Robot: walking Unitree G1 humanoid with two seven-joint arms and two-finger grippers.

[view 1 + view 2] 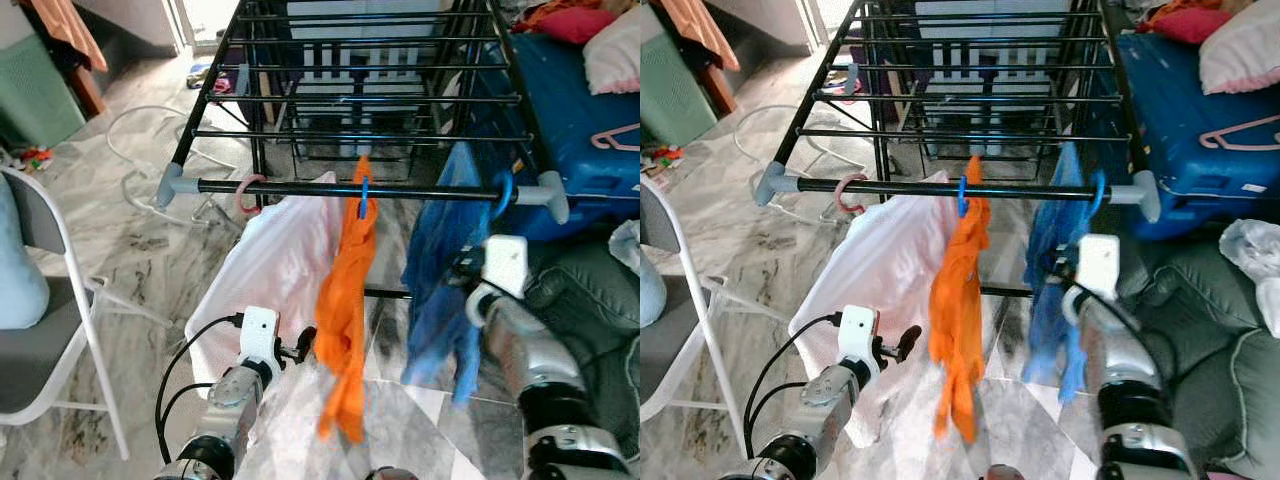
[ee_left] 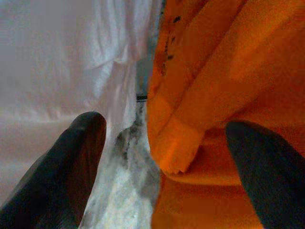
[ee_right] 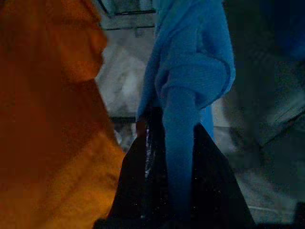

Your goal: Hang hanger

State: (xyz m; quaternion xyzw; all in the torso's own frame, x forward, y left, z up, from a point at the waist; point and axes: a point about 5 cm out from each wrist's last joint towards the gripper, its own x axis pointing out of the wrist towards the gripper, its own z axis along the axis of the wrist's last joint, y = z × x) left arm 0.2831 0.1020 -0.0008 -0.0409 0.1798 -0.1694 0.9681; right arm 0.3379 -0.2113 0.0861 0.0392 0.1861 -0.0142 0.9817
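Note:
A black drying rack's front rail (image 1: 300, 187) carries three hangers. A pink hook (image 1: 247, 192) holds a white garment (image 1: 270, 270). A blue hook (image 1: 364, 195) holds an orange garment (image 1: 345, 300). At the rail's right end, another blue hook (image 1: 500, 193) holds a blue garment (image 1: 440, 290). My left gripper (image 1: 300, 348) is open, low down, between the white and orange garments; the orange cloth (image 2: 214, 71) hangs beyond its fingertips (image 2: 81, 167). My right gripper (image 1: 463, 266) is shut on a fold of the blue garment (image 3: 178, 143), just below the rail.
A white folding chair (image 1: 50, 330) stands at the left. A blue case (image 1: 570, 130) with a pink hanger (image 1: 620, 138) on it sits to the right of the rack. Dark grey cushions (image 1: 590, 300) lie below the case. A white hose (image 1: 130, 150) curls on the marble floor.

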